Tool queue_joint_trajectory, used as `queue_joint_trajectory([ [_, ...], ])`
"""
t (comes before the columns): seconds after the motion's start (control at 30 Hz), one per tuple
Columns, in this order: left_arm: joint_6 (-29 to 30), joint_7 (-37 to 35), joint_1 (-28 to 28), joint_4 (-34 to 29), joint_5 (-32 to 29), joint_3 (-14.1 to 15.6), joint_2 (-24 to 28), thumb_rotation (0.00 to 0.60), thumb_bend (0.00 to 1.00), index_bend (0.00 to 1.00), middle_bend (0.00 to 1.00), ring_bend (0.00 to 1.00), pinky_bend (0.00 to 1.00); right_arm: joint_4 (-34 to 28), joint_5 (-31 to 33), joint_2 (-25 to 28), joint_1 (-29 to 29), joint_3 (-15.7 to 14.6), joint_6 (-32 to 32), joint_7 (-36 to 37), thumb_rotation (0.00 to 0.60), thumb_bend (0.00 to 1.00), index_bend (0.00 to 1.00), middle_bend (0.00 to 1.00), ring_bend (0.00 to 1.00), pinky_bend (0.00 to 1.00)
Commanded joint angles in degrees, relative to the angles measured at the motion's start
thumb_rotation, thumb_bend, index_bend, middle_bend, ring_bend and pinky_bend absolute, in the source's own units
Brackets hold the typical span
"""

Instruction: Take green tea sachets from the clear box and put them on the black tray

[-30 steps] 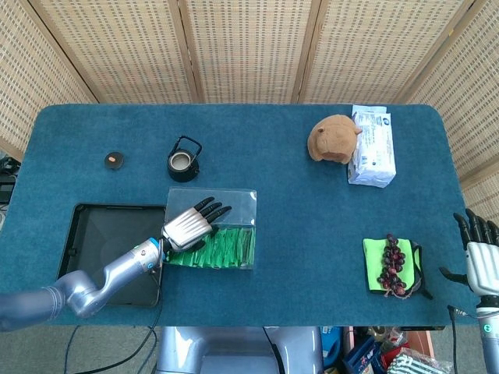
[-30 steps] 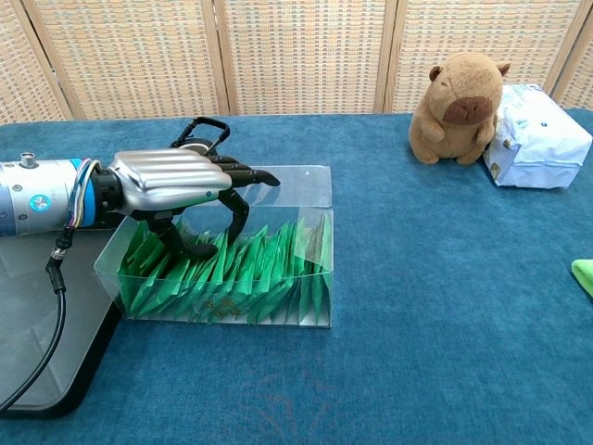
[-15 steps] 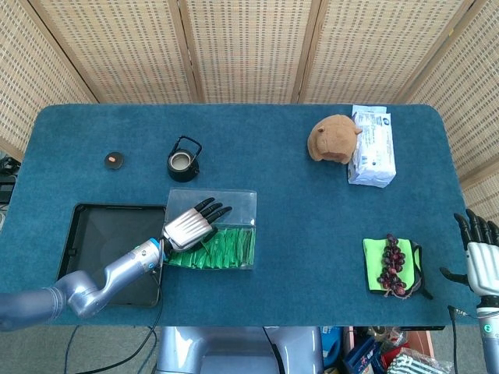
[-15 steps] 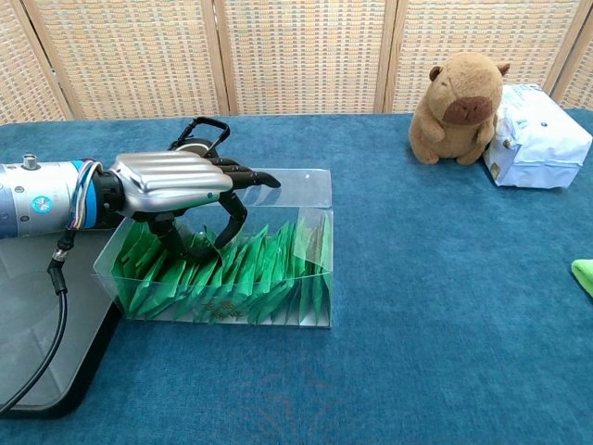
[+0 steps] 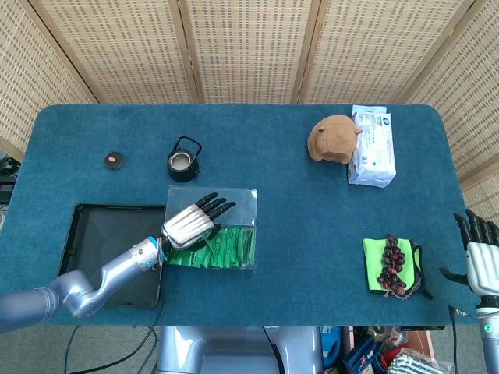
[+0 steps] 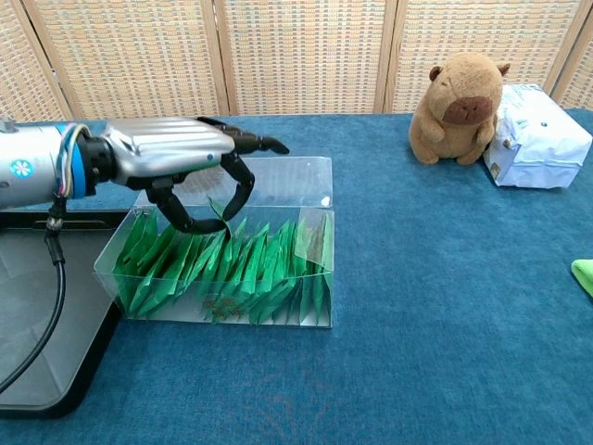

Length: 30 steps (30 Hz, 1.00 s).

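Woven screens stand behind a blue table (image 5: 312,234).

From the head view, the clear box (image 5: 242,204) sits near the front left of the table, right beside the black tray (image 5: 93,226), which lies at the front left corner. I think they are side by side so each carry is short. The left hand (image 5: 191,224) is over the box, above the green tea sachets (image 5: 230,248). From up here you cannot tell if it has one. The right hand (image 5: 479,257) waits past the table's front right corner, fingers apart, holding nothing. It is likely kept out of the way.

From the chest view, low and close, you see more. The left hand (image 6: 185,162) is just above the box (image 6: 315,236), and its thumb and a finger look to pinch one sachet (image 6: 220,215) by its top, poking up above the rest (image 6: 250,273). The tray (image 6: 37,352) shows bare. The right hand is not in this view.
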Motion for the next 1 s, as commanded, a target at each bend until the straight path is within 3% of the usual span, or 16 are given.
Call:
queue_joint_trajectory([
  [0.03,1.07,0.09,0.17,-2.53,0.08,-0.79,2.22,0.6,0.41,0.69,0.0,0.0,0.0,-0.1,-0.1,-0.02,-0.01,-0.05,0.09,-0.13,0.6,0.0,0.0,0.0,0.0,0.0],
  [1.0,7.72,-5.01,3.39,-13.56,0.76,-4.03,14.59,0.6,0.41,0.69,0.0,0.0,0.0,-0.71,-0.71,-0.15,0.04,-0.47,0.3,-1.04,0.6,0.0,0.0,0.0,0.0,0.0],
])
